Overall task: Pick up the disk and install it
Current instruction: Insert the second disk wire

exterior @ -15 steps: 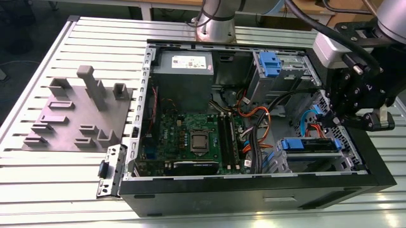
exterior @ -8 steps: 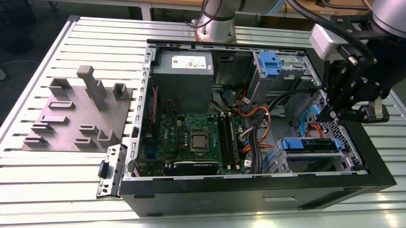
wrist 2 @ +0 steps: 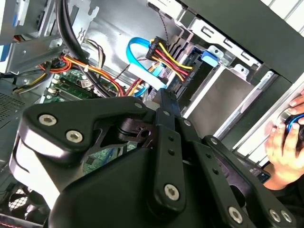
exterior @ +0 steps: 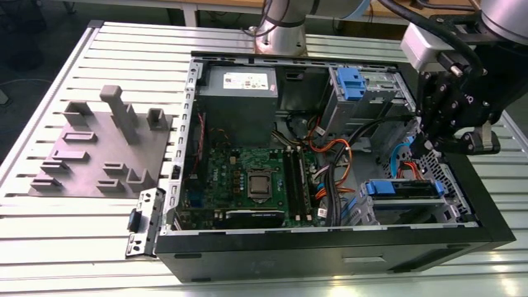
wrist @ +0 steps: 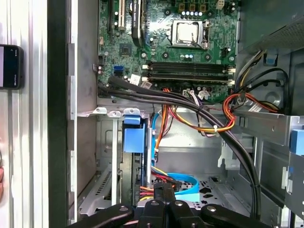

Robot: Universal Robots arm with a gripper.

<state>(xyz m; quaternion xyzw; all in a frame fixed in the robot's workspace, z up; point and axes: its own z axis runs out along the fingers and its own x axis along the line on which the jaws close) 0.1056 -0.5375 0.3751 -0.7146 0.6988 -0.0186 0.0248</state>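
The disk (exterior: 404, 189), silver with a blue carrier frame, lies in the lower drive cage at the case's front corner, on the exterior view's right. In the first wrist view the disk's blue carrier (wrist: 133, 137) stands edgewise in that cage. My gripper (exterior: 434, 143) hangs just above and behind the cage, over the blue and orange cables. Its fingers (wrist: 164, 194) are pressed together with nothing between them. In the second wrist view the gripper (wrist 2: 166, 100) points toward the cable plugs beside the cage, and a blue carrier tab (wrist 2: 209, 57) shows past it.
The open black computer case (exterior: 330, 250) lies on a slatted table. Inside are a motherboard (exterior: 256, 179), a grey power-supply box (exterior: 239, 83), an upper bay with a blue carrier (exterior: 350, 83) and loose cables (wrist: 209, 118). A grey fixture plate (exterior: 99, 148) stands outside. A person's hand (wrist 2: 285, 142) rests near the case.
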